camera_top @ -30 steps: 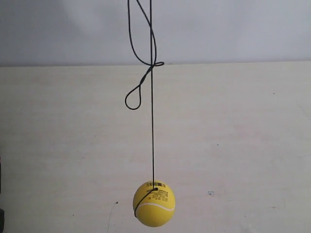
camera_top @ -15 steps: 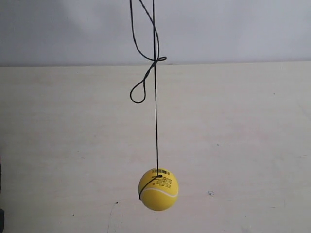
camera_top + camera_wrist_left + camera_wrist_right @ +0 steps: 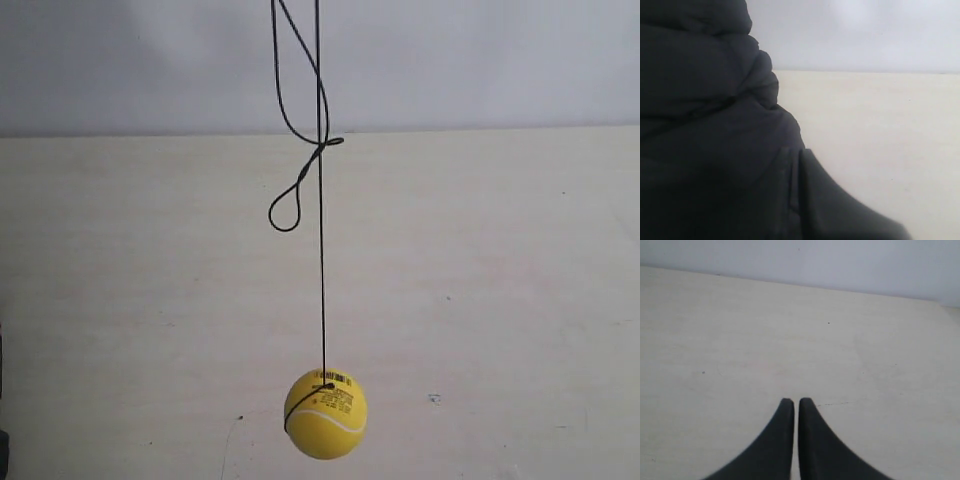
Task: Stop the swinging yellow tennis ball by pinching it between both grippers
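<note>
bench (image 3: 500, 250): pale cream, matte, few dark specks | wall (image 3: 480, 60): plain light grey | yellow tennis ball (image 3: 326, 414): hangs on black string (image 3: 322, 250) above bench | right gripper (image 3: 796, 401): jaws nearly touching, nothing held | left gripper: unseen, dark padded fabric (image 3: 710, 140) blocks view

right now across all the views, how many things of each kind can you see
yellow tennis ball: 1
black string: 1
right gripper: 1, jaws together
dark padded mass: 1
cream table: 1
total: 5
</note>
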Motion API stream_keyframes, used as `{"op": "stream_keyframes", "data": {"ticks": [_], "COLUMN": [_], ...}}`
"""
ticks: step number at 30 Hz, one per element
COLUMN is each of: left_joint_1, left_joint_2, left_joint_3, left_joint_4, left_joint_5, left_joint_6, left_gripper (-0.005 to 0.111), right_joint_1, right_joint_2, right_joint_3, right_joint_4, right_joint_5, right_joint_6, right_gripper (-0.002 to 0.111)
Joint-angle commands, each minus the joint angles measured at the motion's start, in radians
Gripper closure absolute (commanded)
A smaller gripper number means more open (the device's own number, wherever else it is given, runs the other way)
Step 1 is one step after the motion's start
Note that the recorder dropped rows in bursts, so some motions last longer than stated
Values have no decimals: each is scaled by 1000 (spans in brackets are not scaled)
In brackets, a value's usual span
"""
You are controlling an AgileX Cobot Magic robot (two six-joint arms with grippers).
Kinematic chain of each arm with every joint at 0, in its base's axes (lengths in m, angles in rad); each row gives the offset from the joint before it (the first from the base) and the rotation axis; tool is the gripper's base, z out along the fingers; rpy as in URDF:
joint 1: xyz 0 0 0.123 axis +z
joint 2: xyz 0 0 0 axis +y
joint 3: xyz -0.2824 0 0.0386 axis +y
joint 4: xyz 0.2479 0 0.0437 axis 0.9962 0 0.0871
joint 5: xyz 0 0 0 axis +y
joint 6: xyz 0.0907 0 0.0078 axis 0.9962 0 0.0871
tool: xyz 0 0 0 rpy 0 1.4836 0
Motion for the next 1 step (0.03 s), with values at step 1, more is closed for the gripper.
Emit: {"op": "stream_keyframes", "data": {"ticks": [1], "left_joint_1": [3], "left_joint_2": [-2], "left_joint_3": [4], "left_joint_4": [-2], "left_joint_5": [4], "left_joint_6": [0], "left_gripper": [102], "right_joint_1": [1], "right_joint_2": [-7], "right_joint_3": [0], "right_joint_4": [-3], "right_joint_5": [-13], "right_joint_6": [0], "right_gripper": [108]}}
